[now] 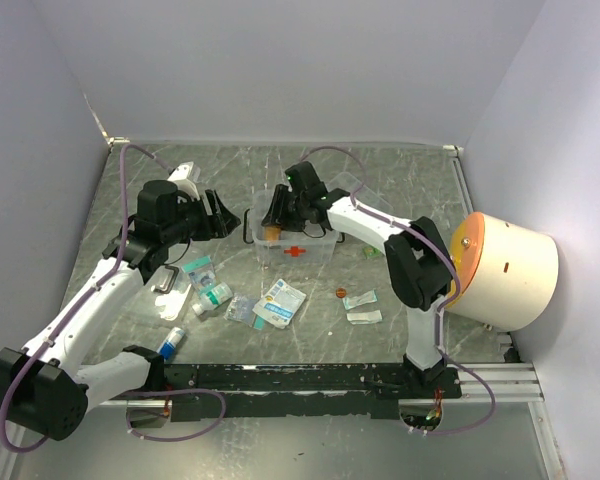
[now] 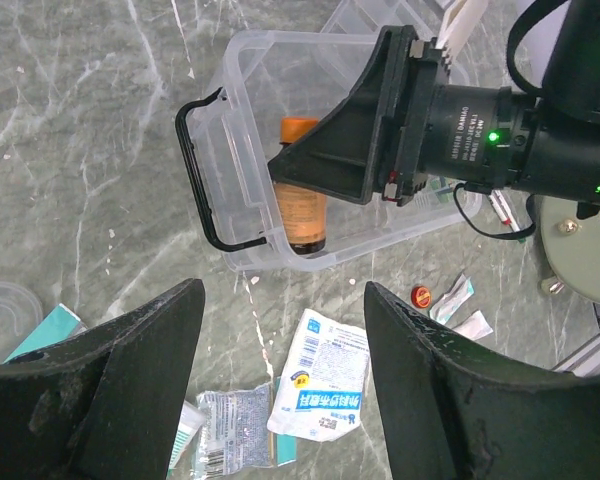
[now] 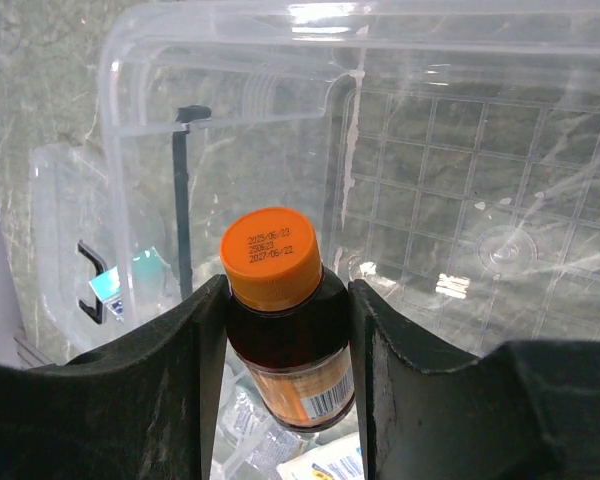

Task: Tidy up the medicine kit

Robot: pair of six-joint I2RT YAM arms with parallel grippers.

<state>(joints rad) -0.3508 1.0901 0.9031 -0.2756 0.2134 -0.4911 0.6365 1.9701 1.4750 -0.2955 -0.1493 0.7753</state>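
While the right hand [image 3: 288,335] pinched an orange-capped amber bottle [image 2: 302,210] inside the medicine kit [image 1: 318,258] at the middle of the worktop [image 1: 410,180], the left hand [image 2: 282,300] hovered, spread wide, just left of the kit's black side handle [image 2: 193,170].

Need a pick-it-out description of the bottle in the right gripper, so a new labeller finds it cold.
Mid-table stands the clear medicine kit with a red cross. At its left end, by the black handle, the right gripper clamps a bottle. Its dark amber body and orange cap set it apart from the flat white sachets lying in front of the kit.
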